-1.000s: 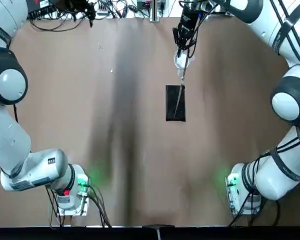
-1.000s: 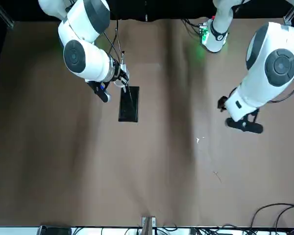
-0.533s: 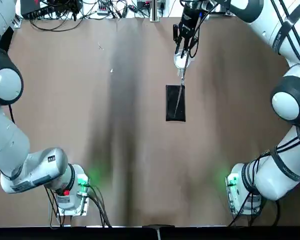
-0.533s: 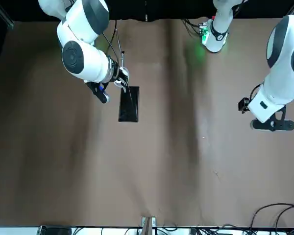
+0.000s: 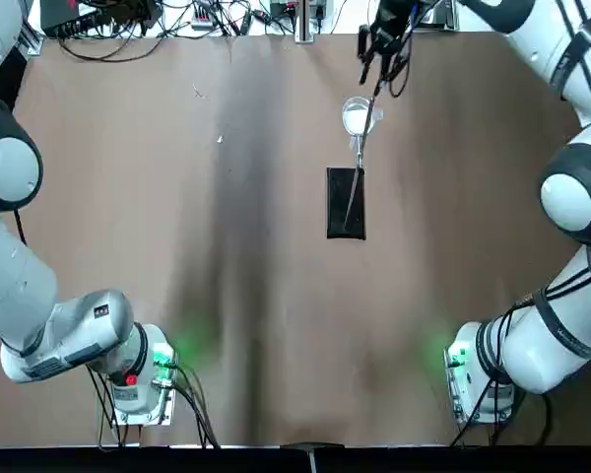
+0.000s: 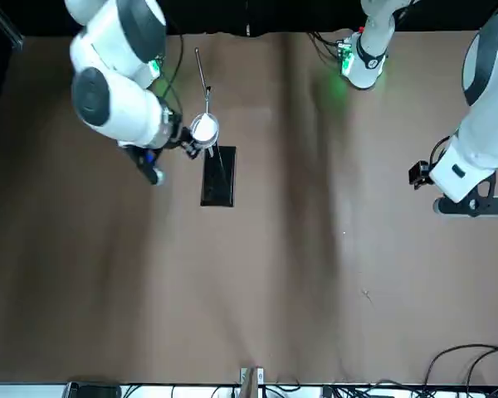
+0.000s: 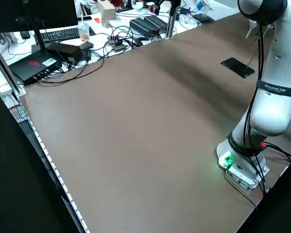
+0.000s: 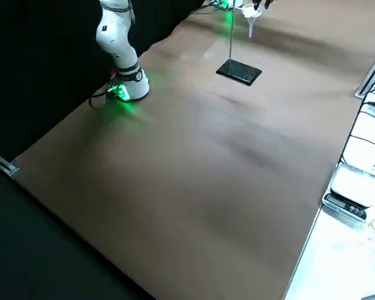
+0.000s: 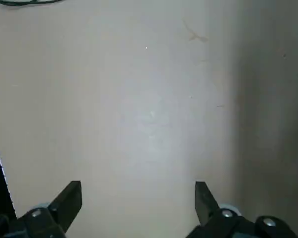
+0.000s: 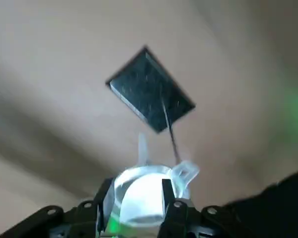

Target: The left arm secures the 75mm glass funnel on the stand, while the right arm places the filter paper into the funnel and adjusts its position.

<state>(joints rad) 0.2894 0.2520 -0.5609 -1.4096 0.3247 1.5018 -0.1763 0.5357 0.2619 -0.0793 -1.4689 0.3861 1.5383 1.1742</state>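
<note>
The stand (image 5: 345, 202) has its black base at the table's middle, its rod rising to the ring. The 75mm glass funnel (image 5: 365, 109) sits in that ring, stem down, with the white filter paper (image 5: 353, 121) inside it. My right gripper (image 5: 374, 61) hangs open past the funnel, toward the far edge, touching nothing. In the right wrist view the funnel (image 10: 185, 171) and paper (image 10: 139, 184) show beyond the fingers (image 10: 168, 196). My left gripper (image 6: 471, 205) is open and empty, off at the robot's left, over bare table (image 9: 149, 114).
Cables and electronics (image 5: 177, 15) line the far edge of the brown table. A keyboard and boxes (image 7: 63, 41) lie beyond that edge. The arms' green-lit bases (image 5: 148, 370) (image 5: 473, 379) stand at the near corners.
My right gripper has lifted off the funnel and drawn back toward the far edge, leaving the white paper inside. The left arm has swung farther out to its own side.
</note>
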